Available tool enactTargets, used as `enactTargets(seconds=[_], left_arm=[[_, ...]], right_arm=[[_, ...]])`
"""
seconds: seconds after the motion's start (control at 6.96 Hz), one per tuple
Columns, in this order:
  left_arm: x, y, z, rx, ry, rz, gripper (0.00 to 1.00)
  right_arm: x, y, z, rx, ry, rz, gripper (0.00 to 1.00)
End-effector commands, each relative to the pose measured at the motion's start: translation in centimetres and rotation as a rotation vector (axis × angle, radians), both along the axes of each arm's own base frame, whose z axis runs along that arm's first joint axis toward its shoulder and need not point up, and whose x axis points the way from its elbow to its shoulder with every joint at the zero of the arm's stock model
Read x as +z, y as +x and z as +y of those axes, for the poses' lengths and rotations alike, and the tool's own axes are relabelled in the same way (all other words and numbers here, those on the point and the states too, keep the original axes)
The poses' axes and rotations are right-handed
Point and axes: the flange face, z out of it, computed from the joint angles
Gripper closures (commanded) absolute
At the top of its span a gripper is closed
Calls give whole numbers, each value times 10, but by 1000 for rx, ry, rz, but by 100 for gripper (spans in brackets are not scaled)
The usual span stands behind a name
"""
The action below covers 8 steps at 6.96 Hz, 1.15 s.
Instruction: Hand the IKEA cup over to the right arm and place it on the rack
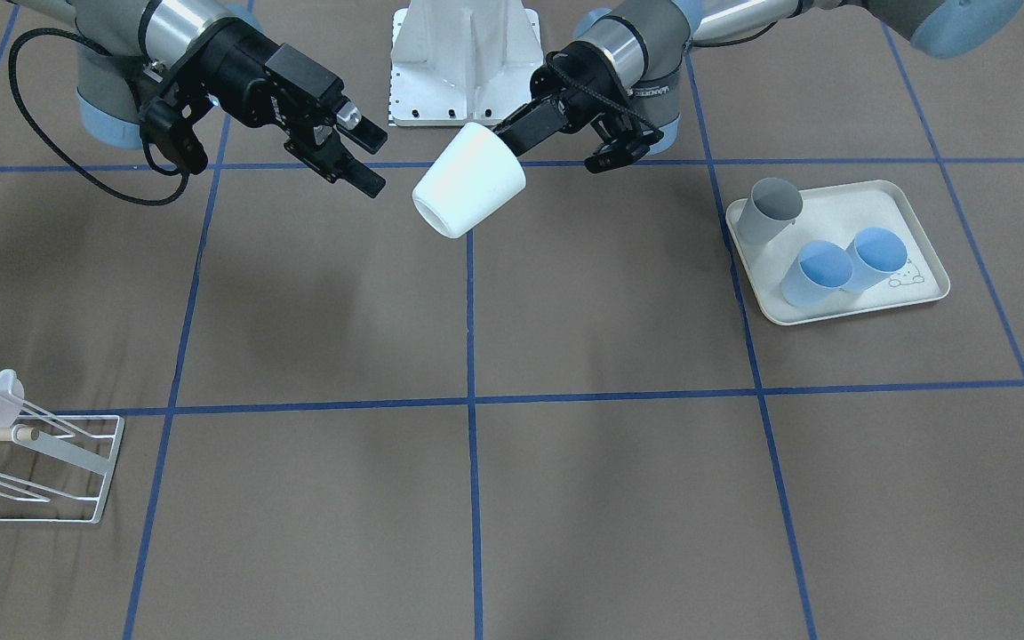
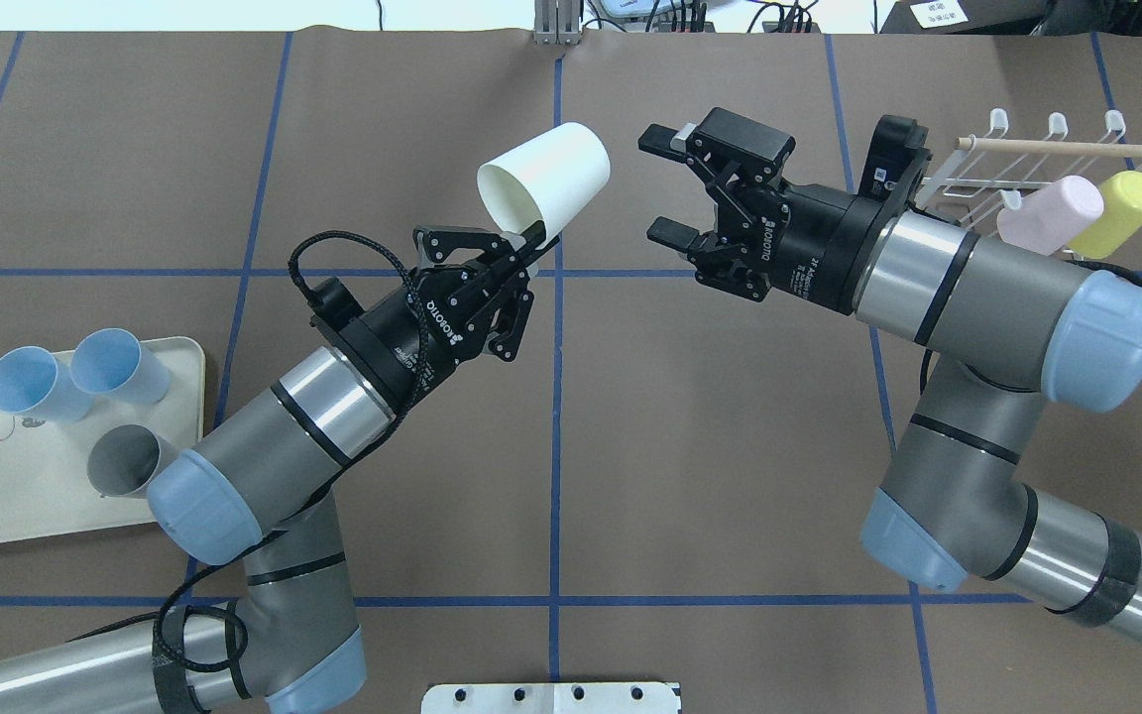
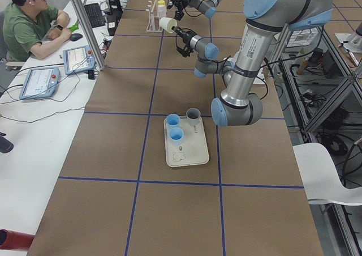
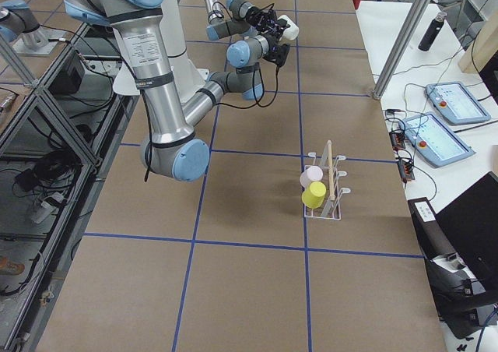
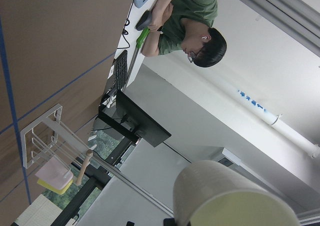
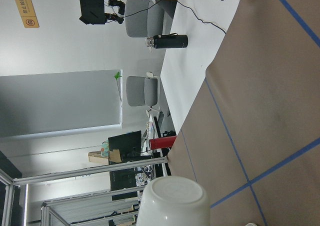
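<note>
1. Handover: my left fingers [image 2: 521, 248] pinch the cup [image 2: 546, 178] by its rim, aloft.
2. My right fingers [image 2: 670, 233] gape wide just beside its base, apart.
3. Next, I judge: advance right, clamp.

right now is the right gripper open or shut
Open: the right gripper is spread wide with nothing between its fingers, just short of the white cup.

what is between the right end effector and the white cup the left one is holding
Nothing visible. The open right end effector faces the white cup across an empty air gap, and the left end effector pinches the cup's rim from the opposite side.
</note>
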Motion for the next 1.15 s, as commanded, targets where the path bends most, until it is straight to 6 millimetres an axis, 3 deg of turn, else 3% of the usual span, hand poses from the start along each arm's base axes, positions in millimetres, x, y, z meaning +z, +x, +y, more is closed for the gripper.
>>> enactTargets(seconds=[0.0,0.29,1.01], left_arm=[[-11,13,12,0,11,13,100],[-29,28,26,4,42,-2,100],[-37,41,29,1,56,-24,100]], right_arm=[[3,-5,1,-8,-9,1,0],[4,-12,1,-15,-13,6,0],[5,-19,1,-23,-13,10,0]])
